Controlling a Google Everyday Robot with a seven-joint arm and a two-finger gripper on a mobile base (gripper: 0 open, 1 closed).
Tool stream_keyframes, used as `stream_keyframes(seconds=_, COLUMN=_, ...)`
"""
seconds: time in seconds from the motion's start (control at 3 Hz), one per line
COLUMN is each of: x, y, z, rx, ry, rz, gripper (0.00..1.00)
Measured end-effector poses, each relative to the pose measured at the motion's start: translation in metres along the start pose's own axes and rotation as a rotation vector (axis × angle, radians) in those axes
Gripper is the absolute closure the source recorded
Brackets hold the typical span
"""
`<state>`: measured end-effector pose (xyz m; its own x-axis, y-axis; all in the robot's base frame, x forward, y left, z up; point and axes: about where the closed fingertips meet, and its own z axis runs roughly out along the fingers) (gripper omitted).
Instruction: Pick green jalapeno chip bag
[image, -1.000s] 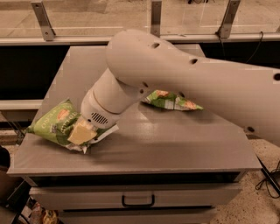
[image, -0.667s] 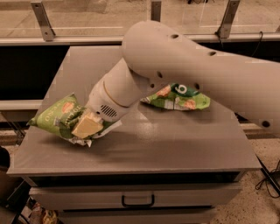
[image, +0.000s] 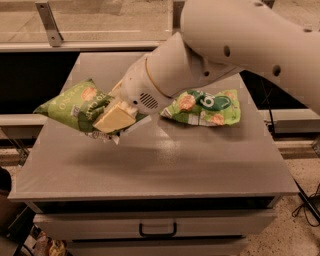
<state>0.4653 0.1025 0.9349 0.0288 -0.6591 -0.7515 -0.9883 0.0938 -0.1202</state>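
Note:
The green jalapeno chip bag (image: 70, 105) is puffy and olive-green with white lettering and an orange-red round emblem. It hangs tilted above the left part of the grey table (image: 165, 165), off the surface, with a shadow under it. My gripper (image: 112, 117) is shut on the bag's right end, its cream-coloured fingers (image: 116, 119) pinching the crumpled edge. The white arm (image: 240, 45) reaches in from the upper right and hides the back of the table.
A flatter bright-green bag (image: 205, 107) with a dark oval logo and orange round pictures lies on the table at the right. A drawer with a black handle (image: 157, 231) is below the front edge. A railing post (image: 50, 22) stands behind.
The gripper has risen with the jalapeno bag in it, lifting the bag off the table. The arm has swung up and to the right, uncovering more of the bright-green bag.

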Motion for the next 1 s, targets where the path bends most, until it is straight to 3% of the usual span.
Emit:
stream_keyframes(seconds=0.67, x=-0.035, y=-0.014, z=-0.063, rx=0.083, ry=-0.126, rz=-0.09, gripper=1.0)
stream_keyframes(seconds=1.0, x=-0.036, y=-0.013, z=-0.063, rx=0.082, ry=-0.127, rz=-0.092, gripper=1.0)
